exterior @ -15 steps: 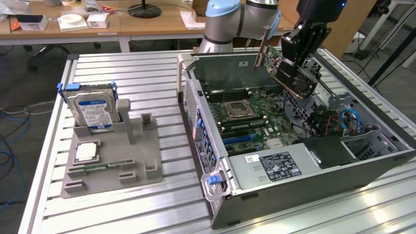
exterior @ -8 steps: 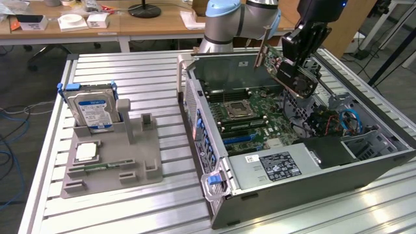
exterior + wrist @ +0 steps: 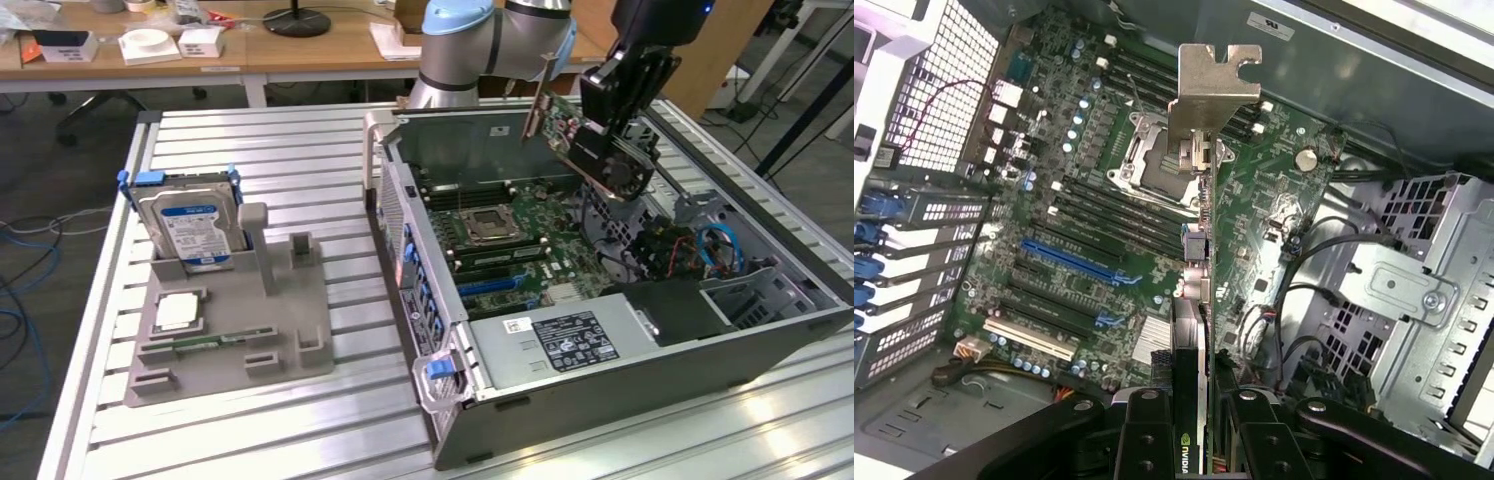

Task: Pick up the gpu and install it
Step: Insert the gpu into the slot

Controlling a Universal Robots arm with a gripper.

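The gripper [image 3: 618, 115] has its fingers clamped on the gpu [image 3: 591, 150] and holds it in the air above the open computer case [image 3: 627, 400], over the green main board [image 3: 521, 235] inside the case. The card is held on its edge, I think so that its lower edge can meet a slot in the case, such as the blue one [image 3: 1076, 260]. It is a thin green board with a black cooler and a silver end bracket [image 3: 1214, 85].

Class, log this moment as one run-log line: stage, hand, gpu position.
stage: gpu held, not installed | hand: shut on gpu | position: gpu edge-on above motherboard of open case
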